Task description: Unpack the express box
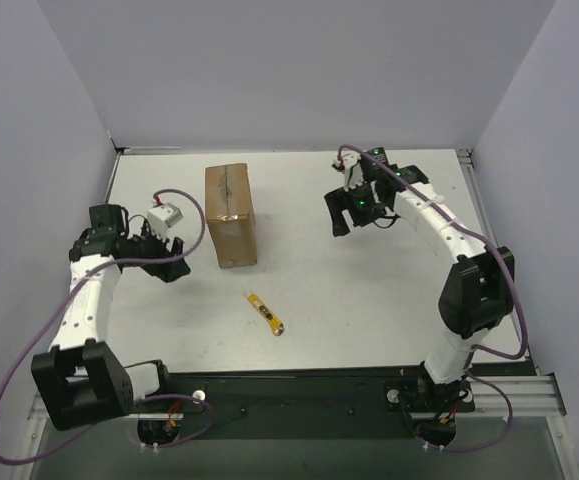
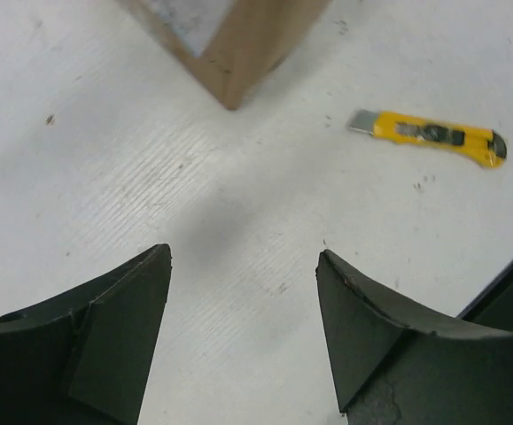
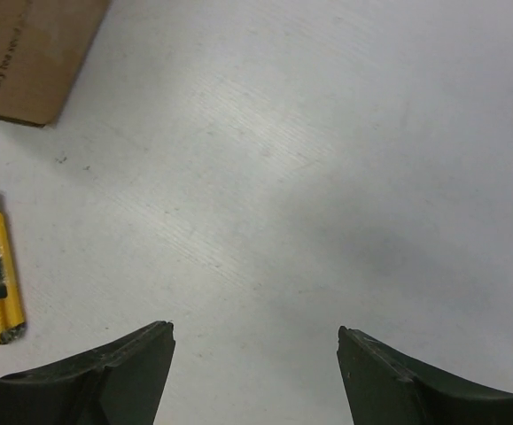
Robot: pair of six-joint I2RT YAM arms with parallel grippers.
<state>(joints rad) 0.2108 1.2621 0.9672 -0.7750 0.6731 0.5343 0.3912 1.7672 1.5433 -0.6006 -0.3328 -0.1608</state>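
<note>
Overhead view onto table (image 1: 369, 300), wrist views close, angled down, sharing knife (image 2: 429, 135), express box (image 3: 26, 62) corner

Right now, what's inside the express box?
Nothing inside can be seen. The express box has its flaps shut, so only its brown cardboard outside shows. Whatever it holds is covered.

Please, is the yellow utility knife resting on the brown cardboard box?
No, the yellow utility knife lies on the white table, apart from the brown cardboard box.
</note>
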